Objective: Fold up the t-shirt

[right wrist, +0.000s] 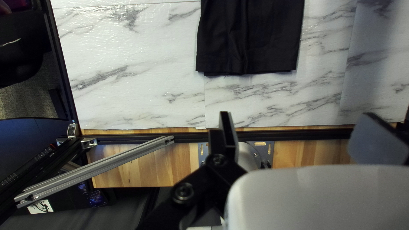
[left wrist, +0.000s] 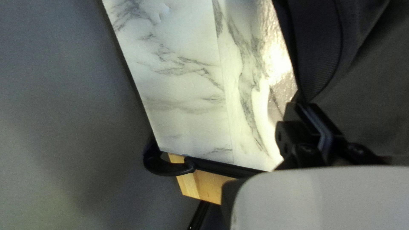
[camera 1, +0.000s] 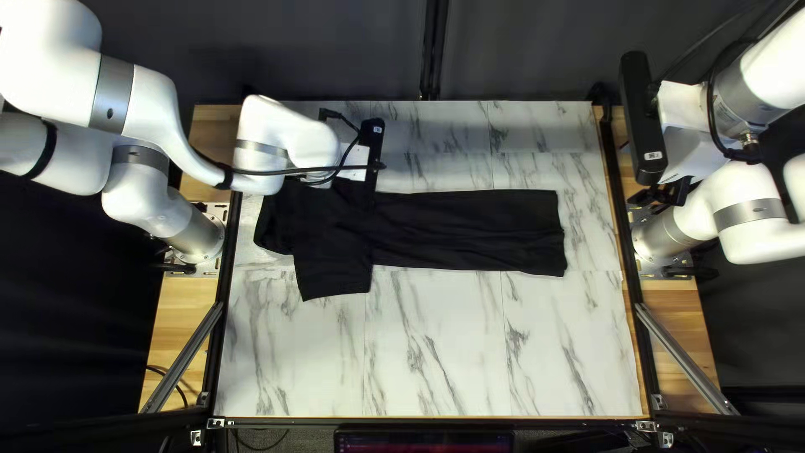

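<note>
The black t-shirt (camera 1: 470, 231) lies stretched sideways across the table, its hem toward my right arm and one sleeve spread toward the near edge. My left gripper (camera 1: 371, 159) is over the shirt's far side near the other sleeve; its fingertips are hidden there. In the left wrist view, my left gripper (left wrist: 317, 123) has its fingers together on dark fabric of the t-shirt (left wrist: 366, 93), with a ribbed band beside the tips. My right gripper (camera 1: 661, 197) hangs past the table's right edge. Seen from its wrist, my right gripper (right wrist: 300, 132) is wide open and holds nothing, with the t-shirt's hem (right wrist: 251, 55) ahead.
The marble-patterned table top (camera 1: 436, 352) shows bare along the near side and beyond the shirt. Black rails and silver braces (camera 1: 688, 356) border it left and right. A dark curtain (camera 1: 520, 50) hangs behind the far edge.
</note>
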